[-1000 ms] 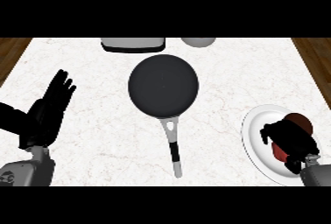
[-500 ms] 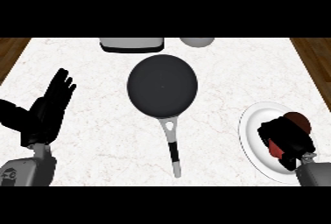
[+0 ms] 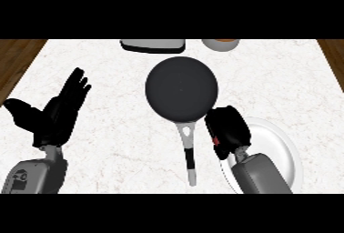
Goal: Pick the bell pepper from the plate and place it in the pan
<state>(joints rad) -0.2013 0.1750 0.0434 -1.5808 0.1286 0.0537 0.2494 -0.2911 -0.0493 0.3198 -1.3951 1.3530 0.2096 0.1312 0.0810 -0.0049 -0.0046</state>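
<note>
White marble bench (image 3: 121, 150) fills the view, black pan (image 3: 181, 88) in the middle with its handle pointing down. Right robot hand (image 3: 227, 129) sits between the pan's edge and the white plate (image 3: 279, 145), curled round the bell pepper (image 3: 215, 142), only a red sliver showing. Left robot hand (image 3: 57, 111) rests at the left, fingers straight, released.

A kitchen: a white marbled tabletop (image 3: 121, 150) carries a black pan (image 3: 181, 88) near its middle and a white plate (image 3: 279, 145) toward its right edge. A grey appliance (image 3: 152, 44) and a bowl (image 3: 221, 43) sit at its far edge, with wooden flooring (image 3: 17, 54) beyond its left and right edges.
</note>
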